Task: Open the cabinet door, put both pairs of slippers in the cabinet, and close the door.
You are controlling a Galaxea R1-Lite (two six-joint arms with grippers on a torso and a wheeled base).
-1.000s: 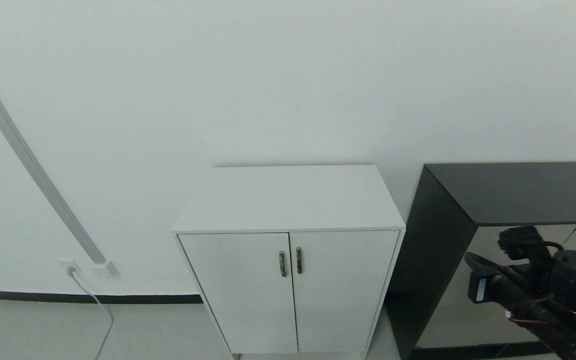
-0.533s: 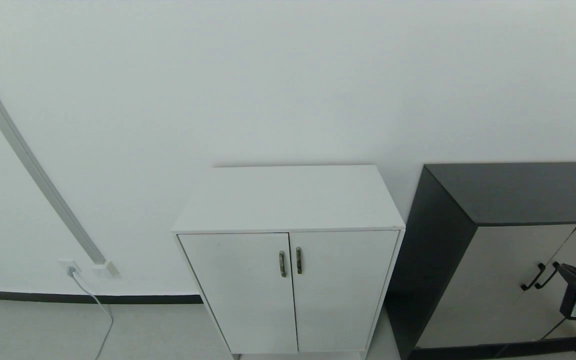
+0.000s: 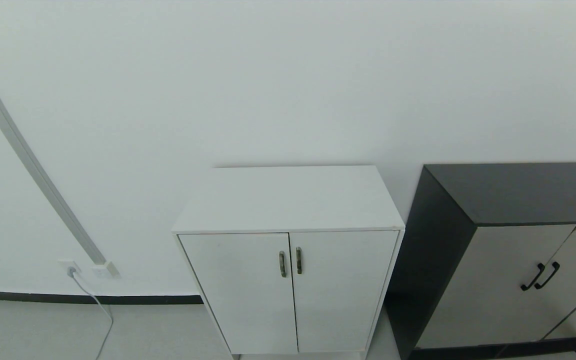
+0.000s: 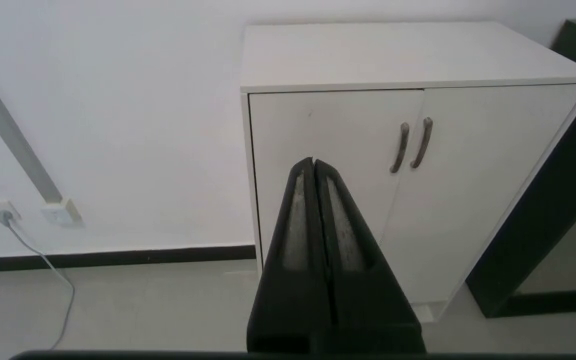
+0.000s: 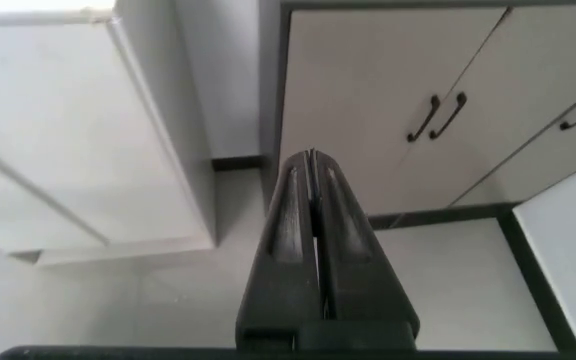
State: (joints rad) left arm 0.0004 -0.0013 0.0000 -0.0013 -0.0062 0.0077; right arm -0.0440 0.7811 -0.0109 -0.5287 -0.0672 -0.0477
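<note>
The white cabinet [image 3: 288, 200] stands against the wall with both doors closed; two metal handles [image 3: 290, 262] meet at the centre seam. In the left wrist view my left gripper [image 4: 314, 165] is shut with nothing in it, held a way off in front of the cabinet's left door [image 4: 318, 150], with the handles [image 4: 413, 145] off to one side. My right gripper [image 5: 311, 158] is shut and empty, hanging low over the floor between the white cabinet's side [image 5: 88, 140] and the darker cabinet [image 5: 388, 90].
A black-framed cabinet [image 3: 518, 200] with grey doors and black handles [image 3: 540, 276] stands close to the white cabinet's right. A wall socket with a grey cable [image 3: 88, 295] and a slanted conduit [image 3: 28, 155] are at the left. Grey floor [image 3: 68, 330] lies in front.
My right arm has dropped out of the head view at the lower right, uncovering the dark cabinet's doors and handles. The white cabinet has not changed.
</note>
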